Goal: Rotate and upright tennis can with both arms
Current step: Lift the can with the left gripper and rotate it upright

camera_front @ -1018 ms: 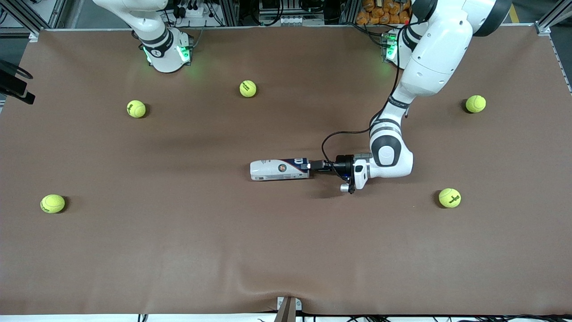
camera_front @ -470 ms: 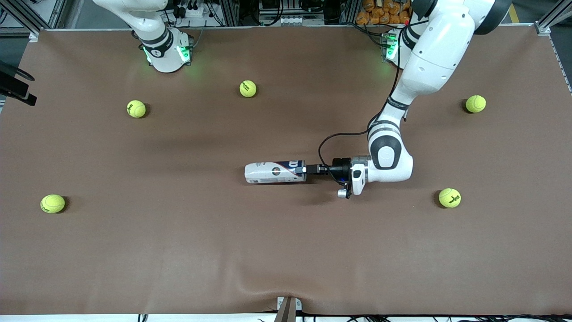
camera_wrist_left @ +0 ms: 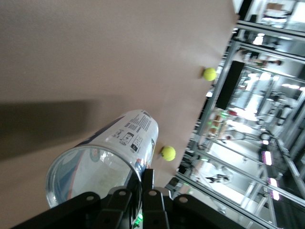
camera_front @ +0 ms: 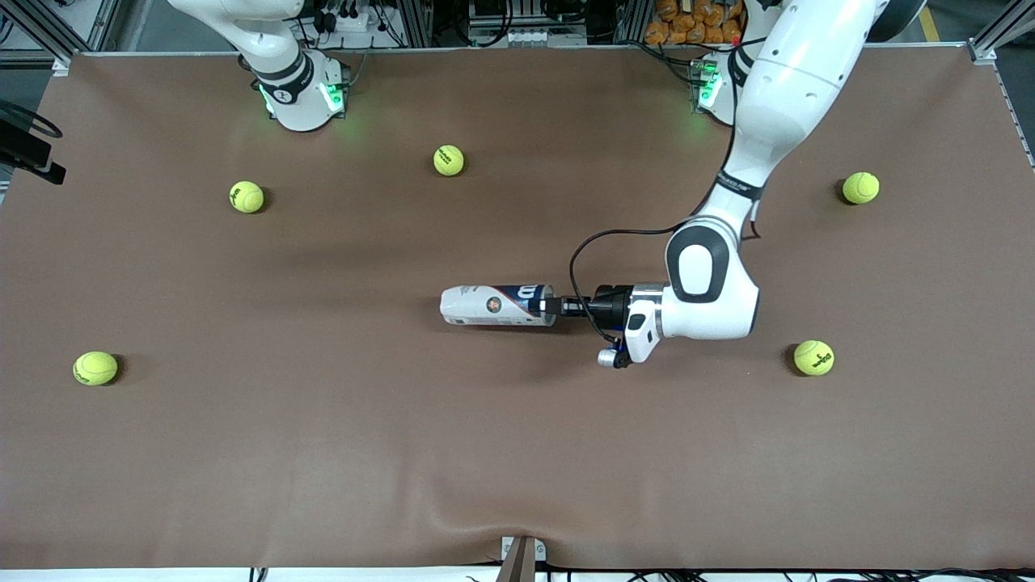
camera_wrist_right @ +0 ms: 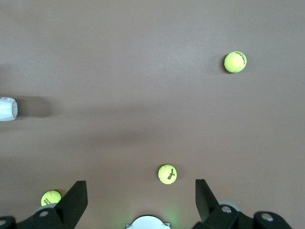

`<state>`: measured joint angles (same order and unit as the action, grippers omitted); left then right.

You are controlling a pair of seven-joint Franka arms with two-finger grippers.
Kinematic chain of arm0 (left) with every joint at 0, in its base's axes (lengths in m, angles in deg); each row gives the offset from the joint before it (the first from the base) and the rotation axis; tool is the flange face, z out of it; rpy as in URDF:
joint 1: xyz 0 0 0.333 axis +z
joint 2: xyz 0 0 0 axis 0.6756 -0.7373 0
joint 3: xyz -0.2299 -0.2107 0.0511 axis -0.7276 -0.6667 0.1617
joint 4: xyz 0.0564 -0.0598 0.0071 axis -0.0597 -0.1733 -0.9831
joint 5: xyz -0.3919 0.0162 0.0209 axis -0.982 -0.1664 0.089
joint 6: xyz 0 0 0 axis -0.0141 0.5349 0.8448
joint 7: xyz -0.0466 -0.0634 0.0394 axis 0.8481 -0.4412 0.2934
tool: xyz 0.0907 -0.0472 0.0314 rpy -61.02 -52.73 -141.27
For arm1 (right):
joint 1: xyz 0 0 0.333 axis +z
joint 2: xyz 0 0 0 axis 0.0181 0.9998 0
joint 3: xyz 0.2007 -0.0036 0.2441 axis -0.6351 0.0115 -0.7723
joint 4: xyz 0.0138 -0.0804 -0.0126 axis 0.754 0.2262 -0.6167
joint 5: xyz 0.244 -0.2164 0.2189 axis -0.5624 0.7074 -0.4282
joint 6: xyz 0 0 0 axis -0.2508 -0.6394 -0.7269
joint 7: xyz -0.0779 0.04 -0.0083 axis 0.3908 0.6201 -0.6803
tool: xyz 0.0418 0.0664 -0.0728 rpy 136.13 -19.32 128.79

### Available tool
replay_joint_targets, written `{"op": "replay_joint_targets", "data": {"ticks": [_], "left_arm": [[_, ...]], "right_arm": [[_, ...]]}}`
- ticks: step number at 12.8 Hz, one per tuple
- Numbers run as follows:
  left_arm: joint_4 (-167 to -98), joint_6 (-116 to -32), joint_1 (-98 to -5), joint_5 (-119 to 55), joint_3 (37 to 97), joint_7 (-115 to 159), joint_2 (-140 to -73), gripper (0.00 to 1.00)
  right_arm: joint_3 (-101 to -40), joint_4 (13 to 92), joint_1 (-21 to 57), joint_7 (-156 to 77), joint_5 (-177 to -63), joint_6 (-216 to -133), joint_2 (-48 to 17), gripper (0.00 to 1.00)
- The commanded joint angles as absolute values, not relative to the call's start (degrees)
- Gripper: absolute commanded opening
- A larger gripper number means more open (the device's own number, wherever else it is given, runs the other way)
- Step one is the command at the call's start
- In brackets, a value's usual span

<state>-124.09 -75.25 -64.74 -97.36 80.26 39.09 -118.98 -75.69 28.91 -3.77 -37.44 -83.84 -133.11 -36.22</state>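
- Held up on its side over the middle of the desk (camera_front: 162, 485), the tennis can (camera_front: 497, 305) has its length running toward each arm's end.
- Left tool (camera_front: 556, 306) is clenched on the tennis can's open rim, at the end toward the left arm.
- Right tool (camera_wrist_right: 141, 202) hangs released high over the desk near the right arm's base; that arm waits.
- Five tennis balls (camera_front: 449, 160) lie scattered well apart from the can, leaving bare brown surface all around it.
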Motion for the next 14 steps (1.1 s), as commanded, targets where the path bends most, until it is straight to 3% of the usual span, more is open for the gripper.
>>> {"op": "replay_joint_targets", "data": {"ticks": [1,14], "left_arm": [[-121.6,-75.8,-66.0,-91.7,80.6,31.7,-118.1,0.0],[-110.5,-75.9,-76.5,-46.9,80.9,-13.7,-115.5,0.0]], "right_arm": [[-76.5,30.4,-4.4,-39.0,-84.2,-133.3,-37.7,1.0],[-76.3,30.0,-3.8,-32.9,-84.1,-132.3,-37.6,1.0]]}}
